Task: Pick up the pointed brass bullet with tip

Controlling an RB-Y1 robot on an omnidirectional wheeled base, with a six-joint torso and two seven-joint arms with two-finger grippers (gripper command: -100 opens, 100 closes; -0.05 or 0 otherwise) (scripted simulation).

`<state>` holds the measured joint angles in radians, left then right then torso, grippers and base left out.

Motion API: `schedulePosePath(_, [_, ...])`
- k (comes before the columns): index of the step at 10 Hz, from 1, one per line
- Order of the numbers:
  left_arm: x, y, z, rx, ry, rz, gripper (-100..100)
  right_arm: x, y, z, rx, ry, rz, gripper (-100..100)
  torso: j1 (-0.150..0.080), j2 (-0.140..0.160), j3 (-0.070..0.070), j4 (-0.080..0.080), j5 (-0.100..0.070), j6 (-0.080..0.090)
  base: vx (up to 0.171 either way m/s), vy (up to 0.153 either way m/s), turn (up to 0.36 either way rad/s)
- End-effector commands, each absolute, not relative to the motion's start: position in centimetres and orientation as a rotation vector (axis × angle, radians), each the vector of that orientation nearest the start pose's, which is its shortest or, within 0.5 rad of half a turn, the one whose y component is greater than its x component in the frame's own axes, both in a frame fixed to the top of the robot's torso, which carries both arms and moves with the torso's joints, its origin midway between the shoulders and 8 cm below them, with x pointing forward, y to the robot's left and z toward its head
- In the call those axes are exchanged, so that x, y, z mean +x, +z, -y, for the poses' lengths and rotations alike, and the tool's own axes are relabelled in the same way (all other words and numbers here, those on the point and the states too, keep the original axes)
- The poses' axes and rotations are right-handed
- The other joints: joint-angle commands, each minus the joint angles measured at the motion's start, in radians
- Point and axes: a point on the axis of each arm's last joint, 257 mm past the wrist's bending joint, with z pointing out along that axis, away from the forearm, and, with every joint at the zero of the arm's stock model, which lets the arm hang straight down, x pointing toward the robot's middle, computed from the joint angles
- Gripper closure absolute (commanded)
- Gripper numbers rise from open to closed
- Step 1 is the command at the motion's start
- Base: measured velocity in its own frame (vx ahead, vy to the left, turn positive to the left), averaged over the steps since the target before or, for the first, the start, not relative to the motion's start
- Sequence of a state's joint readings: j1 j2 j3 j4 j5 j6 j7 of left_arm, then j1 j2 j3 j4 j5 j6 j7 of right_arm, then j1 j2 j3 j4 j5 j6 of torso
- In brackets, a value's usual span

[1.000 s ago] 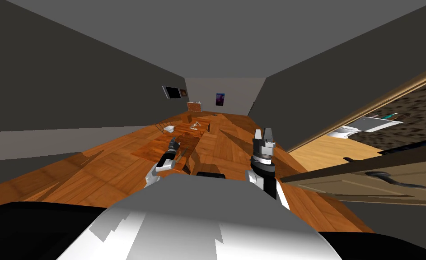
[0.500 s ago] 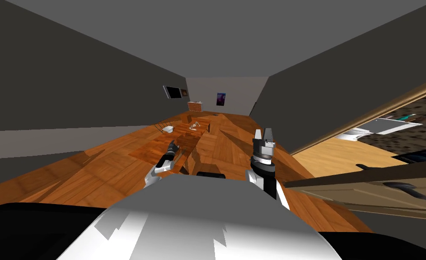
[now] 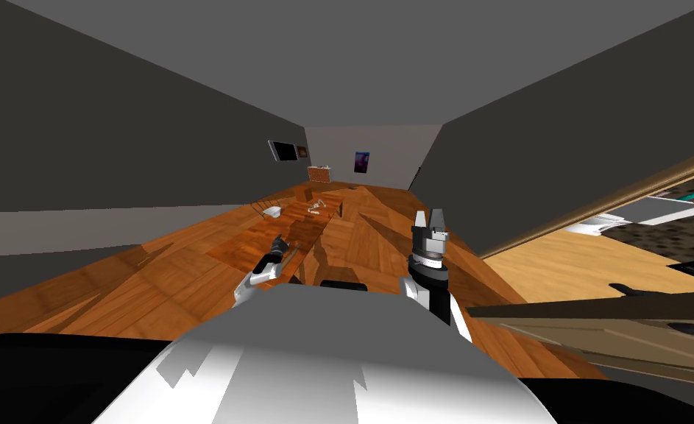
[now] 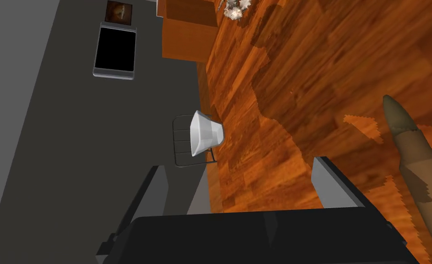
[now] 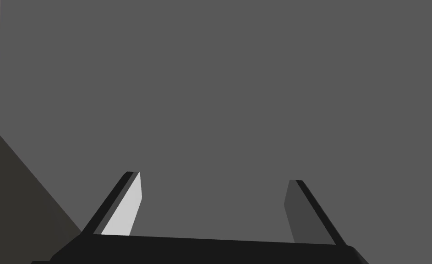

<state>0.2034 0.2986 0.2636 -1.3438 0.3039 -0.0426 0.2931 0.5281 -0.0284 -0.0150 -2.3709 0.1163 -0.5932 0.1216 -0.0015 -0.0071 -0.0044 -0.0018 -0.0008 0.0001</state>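
Our left gripper (image 4: pixel 238 165) stands wide, the brown bullet (image 4: pixel 407 137) just outside it, a white cup (image 4: pixel 205 133) beyond; our right gripper (image 5: pixel 214 177) likewise wide.

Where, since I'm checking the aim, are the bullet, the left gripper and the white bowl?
bullet (image 4: pixel 416 153): left wrist view, on its body behind the tip.
left gripper (image 4: pixel 237 164): left wrist view, midway between its fingertips.
white bowl (image 4: pixel 205 133): left wrist view, on its side.

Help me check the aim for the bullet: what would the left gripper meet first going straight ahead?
Probably the wooden table top near the white bowl; depth is unclear. The bullet lies outside the open left gripper, beside one finger.
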Motion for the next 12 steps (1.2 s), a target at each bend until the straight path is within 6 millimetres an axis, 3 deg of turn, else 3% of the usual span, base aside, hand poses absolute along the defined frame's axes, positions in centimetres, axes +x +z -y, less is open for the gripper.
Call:
schedulePosePath(1, [39.9, -38.5, -52.0, -1.835, -0.906, -0.876, -100, 30.8, 6.9, 25.8, 0.390, 1.127, -0.615, 0, 0.000, 0.000, 0.000, 0.000, 0.000, 0.000, 0.124, -0.049, 0.062])
schedulePosePath(8, [33.9, -46.9, -54.8, -2.084, -0.708, -0.854, -100, 30.8, 6.9, 25.8, 0.390, 1.127, -0.615, 0, 0.002, -0.003, -0.002, -0.001, 0.000, 0.000, 0.126, -0.044, 0.052])
schedulePosePath(9, [33.9, -46.9, -54.8, -2.084, -0.708, -0.854, -100, 30.8, 6.9, 25.8, 0.390, 1.127, -0.615, 0, 0.002, -0.001, -0.001, 0.000, 0.000, 0.000, 0.045, -0.018, 0.003])
schedulePosePath(10, [32.2, -48.7, -55.4, -2.148, -0.655, -0.844, -100, 30.8, 6.9, 25.8, 0.390, 1.127, -0.615, 0, 0.002, 0.002, 0.001, 0.000, 0.000, 0.000, 0.098, -0.016, 0.060])
schedulePosePath(12, [31.8, -49.1, -55.4, -2.157, -0.645, -0.844, -100, 30.8, 6.9, 25.8, 0.390, 1.127, -0.615, 0, 0.002, 0.000, 0.000, 0.000, 0.000, 0.000, 0.075, -0.022, 0.024])
